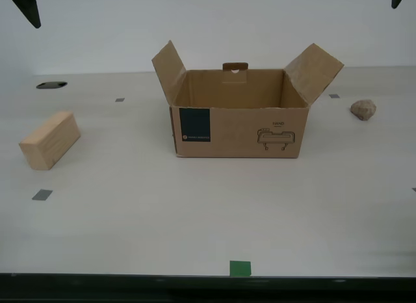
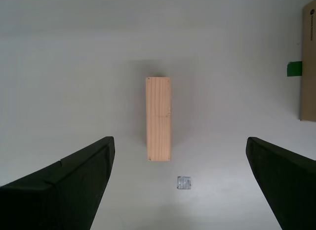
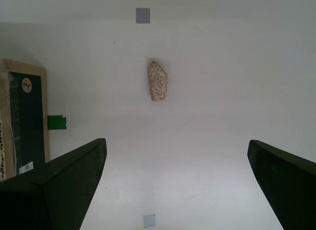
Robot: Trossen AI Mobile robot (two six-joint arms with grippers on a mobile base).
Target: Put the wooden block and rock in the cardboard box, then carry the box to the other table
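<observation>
With my second claw (image 2: 177, 185) spread wide above the wooden block (image 2: 158, 119) and my first claw (image 3: 175, 188) wide above the rock (image 3: 158, 81), the lumpy rock may roll off the fingers.

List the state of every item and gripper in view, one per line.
cardboard box: upright, flaps open, nothing visible inside.
wooden block: lying on the table, untouched.
rock: on the table, outside the box.
my first gripper: open, above the rock.
my second gripper: open, above the block.
</observation>
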